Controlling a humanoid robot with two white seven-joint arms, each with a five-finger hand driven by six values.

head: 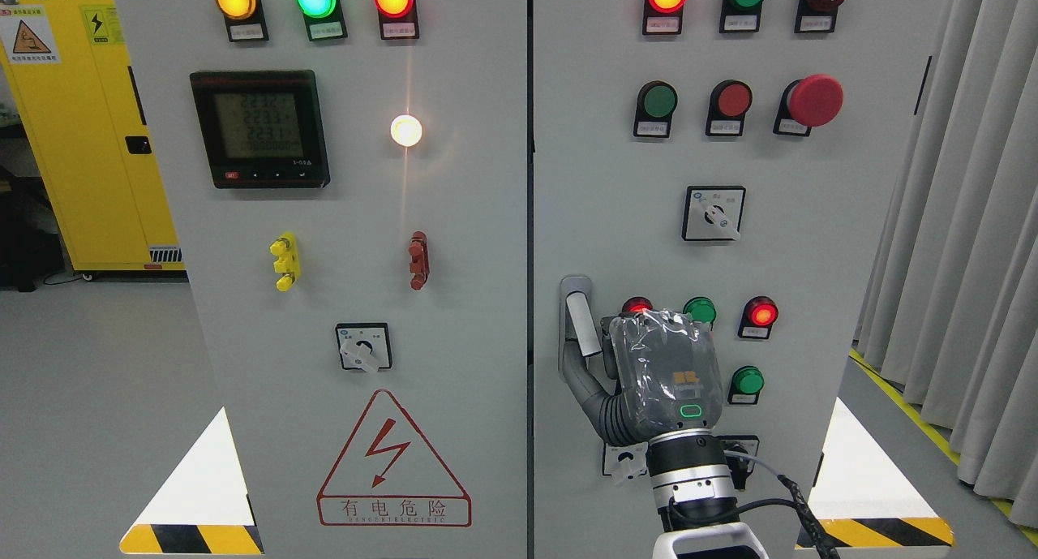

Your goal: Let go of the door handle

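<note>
1. Our right hand (pixel 649 372) is up against the right door, palm toward the panel.
2. Its thumb (pixel 585 380) reaches up-left and touches the handle (pixel 577 320); whether the other fingers are curled we cannot tell.
3. The handle sits just left of the hand, near the door seam.
4. Its long axis runs vertically, top tilted slightly left, so we judge letting go means drawing the thumb away.

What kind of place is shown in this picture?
Probably an industrial or electrical equipment room. The robot's right hand is at the door handle of a grey control cabinet with indicator lamps, a digital meter and an electric hazard sign. A yellow safety cabinet stands behind.
</note>
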